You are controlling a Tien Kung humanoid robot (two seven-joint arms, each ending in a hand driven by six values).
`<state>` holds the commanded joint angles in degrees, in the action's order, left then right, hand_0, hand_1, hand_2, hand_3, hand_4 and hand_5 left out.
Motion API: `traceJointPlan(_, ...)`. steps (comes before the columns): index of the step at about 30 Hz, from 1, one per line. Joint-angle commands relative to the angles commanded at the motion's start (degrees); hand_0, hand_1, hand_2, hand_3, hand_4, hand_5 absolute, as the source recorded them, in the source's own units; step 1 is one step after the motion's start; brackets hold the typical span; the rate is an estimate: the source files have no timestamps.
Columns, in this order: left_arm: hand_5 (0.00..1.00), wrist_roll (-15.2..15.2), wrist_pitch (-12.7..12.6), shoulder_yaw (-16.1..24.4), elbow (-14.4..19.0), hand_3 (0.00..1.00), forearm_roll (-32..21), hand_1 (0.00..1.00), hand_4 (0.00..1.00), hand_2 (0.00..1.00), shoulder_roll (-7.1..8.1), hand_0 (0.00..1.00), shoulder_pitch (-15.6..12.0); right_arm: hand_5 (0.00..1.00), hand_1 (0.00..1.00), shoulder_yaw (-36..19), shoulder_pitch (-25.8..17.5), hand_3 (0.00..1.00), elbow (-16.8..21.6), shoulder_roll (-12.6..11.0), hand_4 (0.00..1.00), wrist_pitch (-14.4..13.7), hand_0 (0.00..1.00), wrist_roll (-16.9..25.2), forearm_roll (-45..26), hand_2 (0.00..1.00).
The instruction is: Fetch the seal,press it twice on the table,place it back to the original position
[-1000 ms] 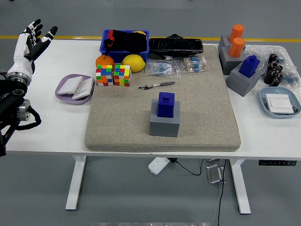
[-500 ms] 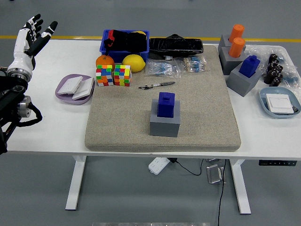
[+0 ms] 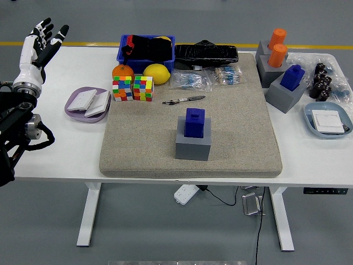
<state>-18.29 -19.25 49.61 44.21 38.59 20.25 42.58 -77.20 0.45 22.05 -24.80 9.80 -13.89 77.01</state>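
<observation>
A blue seal [image 3: 194, 122] stands upright in a grey block holder [image 3: 193, 144] near the middle of the beige mat [image 3: 242, 138]. My left hand [image 3: 38, 47] is raised at the far left, above the table's left end, fingers spread and empty, far from the seal. Another blue seal [image 3: 292, 77] sits in a grey holder at the right, and two orange seals [image 3: 277, 47] stand in a grey holder behind it. My right arm is out of view.
A purple dish [image 3: 71, 107] with white cards lies left of the mat. Two colour cubes [image 3: 133, 88], an orange, a lemon [image 3: 156, 73], a blue bin [image 3: 146, 48], bagged items and a pen [image 3: 185, 100] lie at the back. A blue dish [image 3: 329, 120] is at right.
My left hand has shifted slightly at the far left and stays raised and open. Nothing on the table has moved.
</observation>
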Motion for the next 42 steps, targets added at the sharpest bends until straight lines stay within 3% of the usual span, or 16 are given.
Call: traceJointPlan(42,0.595,-0.4,0.1,-1.4,0.6,0.93,-0.8,0.954,0.923,0.934,-0.08,0.955,-0.5,0.551,0.754,0.1,-0.5,0.766,0.3,0.0,0.872,-0.1,0.903,-0.1,0.2,0.756)
